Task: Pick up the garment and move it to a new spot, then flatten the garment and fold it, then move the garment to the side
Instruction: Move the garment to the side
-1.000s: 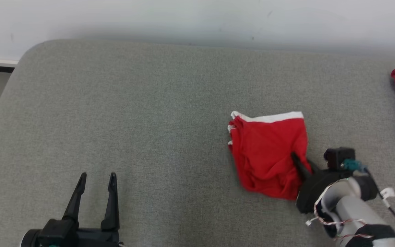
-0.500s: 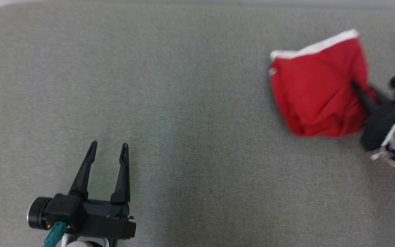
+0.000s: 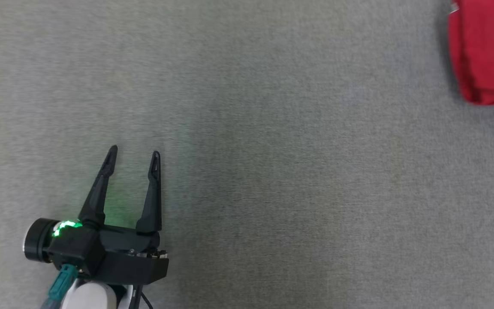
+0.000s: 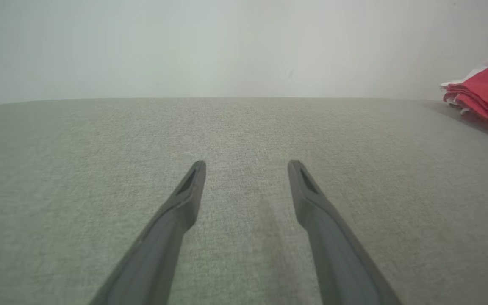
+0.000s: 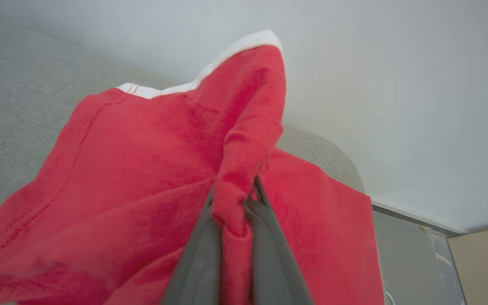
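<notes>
Head camera has swung since a second ago, so the garment [image 3: 487, 51] now sits at that view's top right edge. Right tool [image 5: 233, 195] is clenched on a raised fold, probably dragging the folded bundle aside. Left tool [image 3: 134, 151] is released and idle over the bare bench [image 3: 272, 171], well apart. Nothing blocks.

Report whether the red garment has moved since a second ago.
Yes, rightward: the camera shifted too, but the red garment is now much farther from the resting left gripper.
</notes>
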You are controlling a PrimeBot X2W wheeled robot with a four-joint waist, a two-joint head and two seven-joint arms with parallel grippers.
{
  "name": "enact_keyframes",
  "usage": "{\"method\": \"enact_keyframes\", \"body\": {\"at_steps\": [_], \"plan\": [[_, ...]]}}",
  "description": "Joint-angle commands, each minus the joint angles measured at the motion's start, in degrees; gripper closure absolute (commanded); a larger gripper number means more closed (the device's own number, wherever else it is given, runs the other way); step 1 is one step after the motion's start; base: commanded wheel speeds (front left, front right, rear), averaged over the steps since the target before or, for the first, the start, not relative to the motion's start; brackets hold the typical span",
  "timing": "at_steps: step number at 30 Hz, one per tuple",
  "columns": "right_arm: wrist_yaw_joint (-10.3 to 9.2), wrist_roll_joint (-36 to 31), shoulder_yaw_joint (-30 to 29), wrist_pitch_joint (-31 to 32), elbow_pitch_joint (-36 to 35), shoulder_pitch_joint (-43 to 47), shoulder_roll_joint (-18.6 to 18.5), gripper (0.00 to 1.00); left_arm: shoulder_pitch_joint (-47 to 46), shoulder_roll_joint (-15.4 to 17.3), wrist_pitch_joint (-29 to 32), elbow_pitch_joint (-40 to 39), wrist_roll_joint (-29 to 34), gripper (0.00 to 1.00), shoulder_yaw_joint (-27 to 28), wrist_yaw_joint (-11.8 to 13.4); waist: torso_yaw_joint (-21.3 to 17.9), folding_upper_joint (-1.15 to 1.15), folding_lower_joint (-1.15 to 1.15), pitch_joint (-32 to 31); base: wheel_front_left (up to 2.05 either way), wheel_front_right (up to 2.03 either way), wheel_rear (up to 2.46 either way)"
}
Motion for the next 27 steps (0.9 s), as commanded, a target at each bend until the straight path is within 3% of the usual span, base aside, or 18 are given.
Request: {"method": "enact_keyframes", "body": {"at_steps": [1, 11, 19, 20, 21, 22, 27], "plan": [[-0.18, 0.0, -0.1, 0.1, -0.2, -0.6, -0.9, 1.00, -0.7, 0.3, -0.2, -0.5, 0.2, 0.00, -0.1, 0.1, -2.8, -0.01, -0.01, 2.9, 0.00, 0.00, 0.00], [-0.18, -0.6, -2.7, -0.8, 5.6, -3.2, -6.7, 1.00, -1.4, 2.8, -0.2, -2.8, 1.2, 0.00, -0.3, 0.1, -5.7, -0.01, -0.01, 6.4, 0.00, 0.00, 0.00], [-0.18, -4.0, -0.5, -3.5, 11.6, -8.7, -6.2, 1.00, -2.3, 3.4, -0.1, -3.1, 1.3, 0.00, -1.1, 0.1, -5.4, -0.01, -0.01, 8.2, 0.00, 0.00, 0.00], [-0.18, -4.5, -0.1, -3.5, 12.5, -9.3, -6.1, 0.84, -2.4, 3.4, -0.1, -3.1, 1.3, 0.00, -1.2, 0.1, -5.3, -0.01, -0.01, 8.3, 0.00, 0.00, 0.00], [-0.18, -5.1, 0.1, -3.9, 13.5, -10.1, -5.8, 0.25, -2.5, 3.5, -0.1, -3.1, 1.3, 0.00, -1.1, 0.1, -5.2, -0.01, -0.01, 8.4, 0.00, 0.00, 0.00], [-0.18, -5.6, 0.1, -3.9, 14.7, -10.8, -5.5, 0.00, -2.5, 3.4, -0.1, -3.0, 1.3, 0.00, -1.1, 0.1, -5.1, -0.01, -0.01, 8.4, 0.00, 0.00, 0.00], [-0.18, -8.6, 0.5, -7.9, 19.2, -13.5, -3.4, 0.00, -2.1, 3.1, -0.1, -2.7, 1.1, 0.00, -0.5, 0.1, -4.7, -0.01, -0.01, 7.0, 0.00, 0.00, 0.00]]}}
